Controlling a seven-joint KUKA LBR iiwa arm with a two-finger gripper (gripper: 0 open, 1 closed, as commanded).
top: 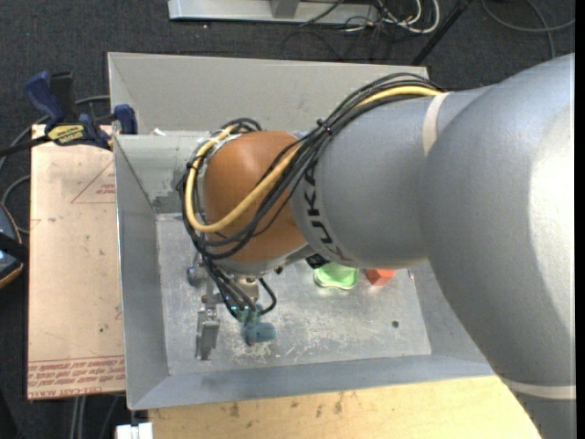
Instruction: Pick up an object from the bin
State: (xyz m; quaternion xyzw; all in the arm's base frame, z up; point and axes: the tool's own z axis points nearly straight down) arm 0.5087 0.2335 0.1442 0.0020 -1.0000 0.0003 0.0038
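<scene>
Small blue-grey lump (pixel 259 333), rounded, low on the floor of the bin (pixel 137 263). It is the likeliest pick, being the thing closest to the gripper (pixel 228 337), though that is a judgement.

The gripper hangs just left of the lump, jaws standing apart with bare floor between them. One long grey finger (pixel 206 337) points down at the floor further left of the lump; the other ends just above the lump, and contact cannot be told. Nothing is seen held. The lump lies beside the gap, not in it, so a shift toward it looks needed before closing.

Up and right of the lump, well apart from it, sit a pale green thing (pixel 335 275) and, beyond that, an orange-red thing (pixel 379 277), both half tucked under the arm (pixel 439 181); shapes unclear.

Above the lump, the orange cover (pixel 247 199) caps the wrist, with black and yellow cables (pixel 208 219) looped loosely round it, probably slack left for wrist turning.

Writing: on the grey link up and right of the lump, the letters "UKA" (pixel 315 216) read, its start hidden behind cables.
</scene>
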